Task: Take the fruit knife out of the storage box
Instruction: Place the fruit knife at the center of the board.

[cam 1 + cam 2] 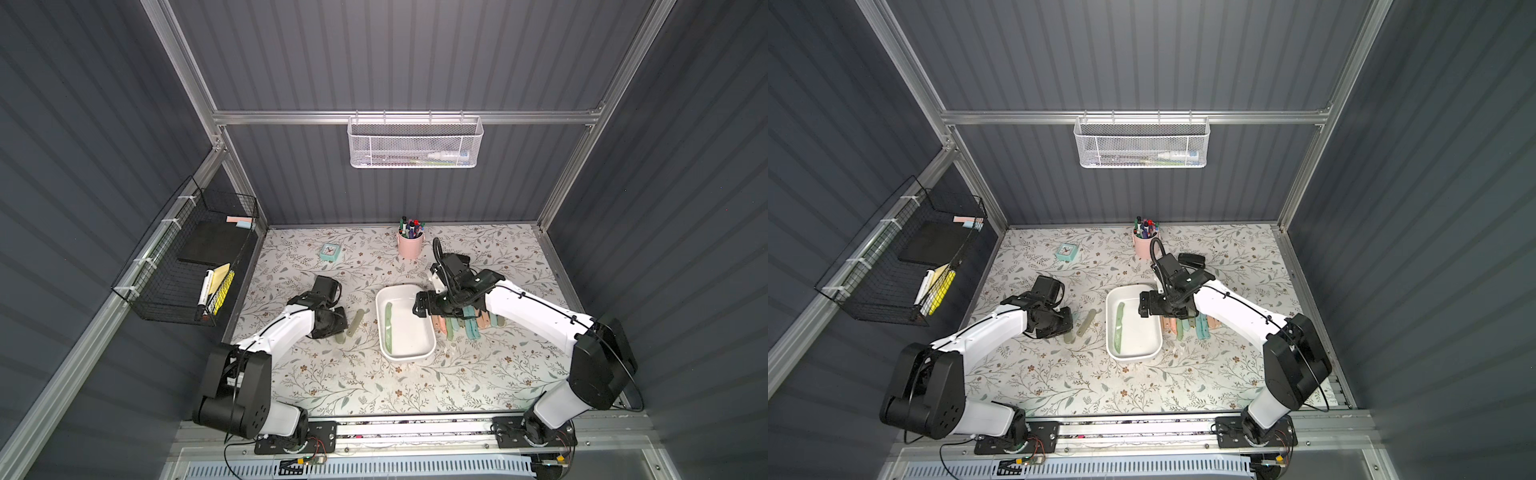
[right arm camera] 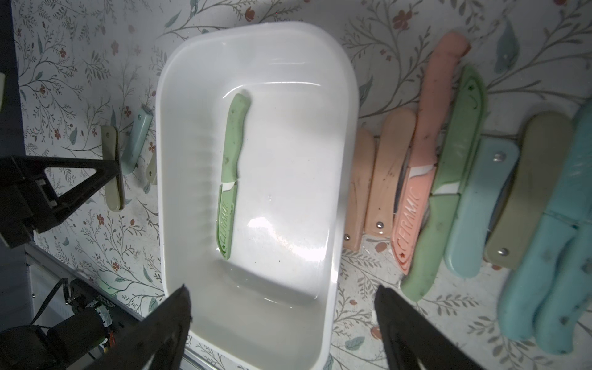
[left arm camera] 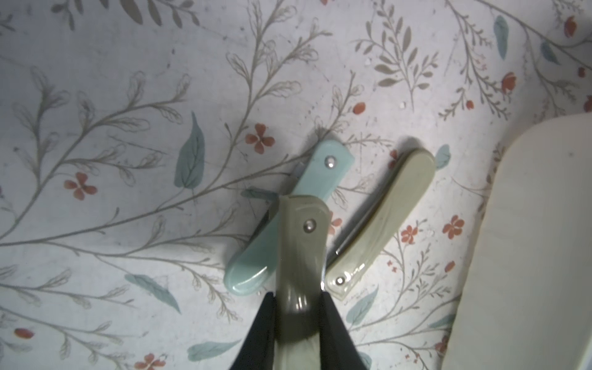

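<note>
Slippage risk: spread right gripper (image 2: 282, 290) may skate green fruit knife (image 2: 230, 160) along storage box (image 2: 350, 128); left gripper (image 3: 298, 298) clenches folding knife (image 3: 302, 230).

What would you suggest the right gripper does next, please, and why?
Probably lower the right gripper into the box onto the green knife, at its handle. Its jaws stand open above the box, and the knife lies flat inside, alone and untouched.
</note>
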